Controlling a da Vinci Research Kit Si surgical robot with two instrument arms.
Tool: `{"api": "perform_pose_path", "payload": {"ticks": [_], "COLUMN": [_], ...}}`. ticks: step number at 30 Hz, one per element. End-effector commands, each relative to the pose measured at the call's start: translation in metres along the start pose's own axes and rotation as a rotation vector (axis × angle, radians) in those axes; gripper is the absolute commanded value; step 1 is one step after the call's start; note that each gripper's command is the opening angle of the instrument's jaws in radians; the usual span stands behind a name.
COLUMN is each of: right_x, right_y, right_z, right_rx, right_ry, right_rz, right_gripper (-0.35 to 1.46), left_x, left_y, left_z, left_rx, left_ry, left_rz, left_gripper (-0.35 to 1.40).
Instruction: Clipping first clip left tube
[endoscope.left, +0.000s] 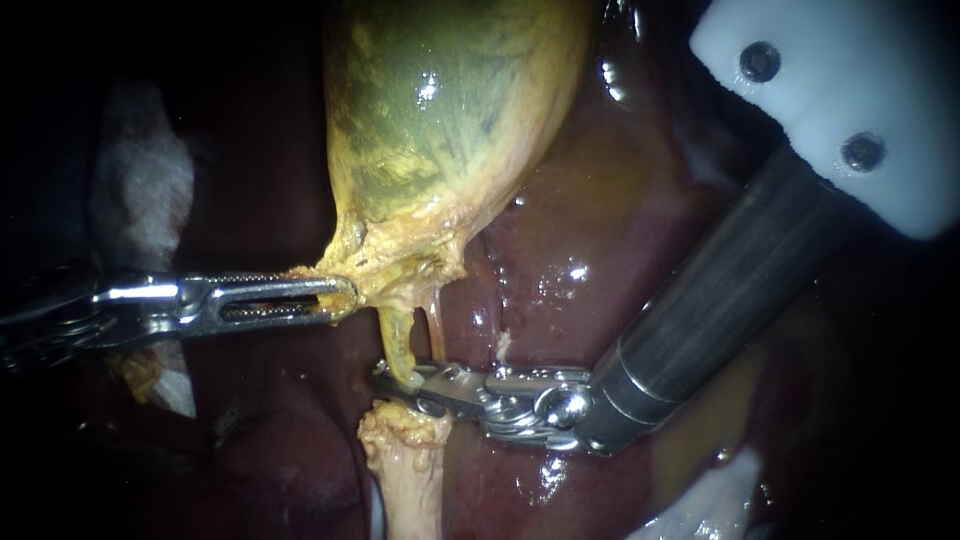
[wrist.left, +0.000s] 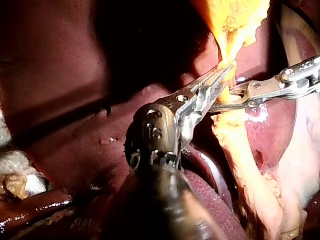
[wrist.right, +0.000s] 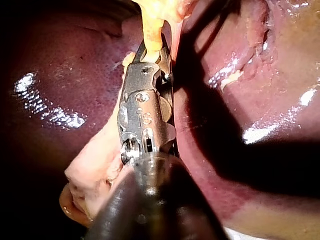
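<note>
The claw of the right instrument (endoscope.left: 400, 381) stands narrow around the left tube (endoscope.left: 397, 340). In the right wrist view the yellow tube fills the gap between the two halves and seems to touch both, so I judge the claw to be closed on it, at the tube's lower end. No clip shows on the tube on either side of the claw, and I cannot tell whether one sits inside it. By this reading the clip is at the point of being squeezed and is not yet set free. What is left is to finish the squeeze, let go, and draw the claw back off the tube. Just beyond the claw, on the side away from the gallbladder, the tube runs into a pale fatty stalk (endoscope.left: 405, 460). Just beside the left tube, on the shaft side of the claw, hangs a thinner second tube (endoscope.left: 437, 325), which appears to lie outside the claw. Further out, the left instrument (endoscope.left: 343, 296) has its claw clamped on the neck of the gallbladder (endoscope.left: 440, 100), holding the tubes stretched. The liver (endoscope.left: 600, 230) lies under everything.
</note>
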Motion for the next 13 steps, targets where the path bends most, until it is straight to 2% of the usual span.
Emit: {"api": "perform_pose_path", "payload": {"ticks": [1,13], "right_x": [0.0,0.0], "right_y": [0.0,0.0], "right_z": [0.0,0.0], "right_rx": [0.0,0.001], "right_ry": [0.0,0.0], "right_rz": [0.0,-0.001], "right_gripper": [-0.35,-0.35], "left_x": [0.0,0.0], "left_y": [0.0,0.0], "left_z": [0.0,0.0], "left_rx": [0.0,0.0], "left_ry": [0.0,0.0], "left_rz": [0.0,0.0], "left_gripper": [-0.35,-0.35]}}
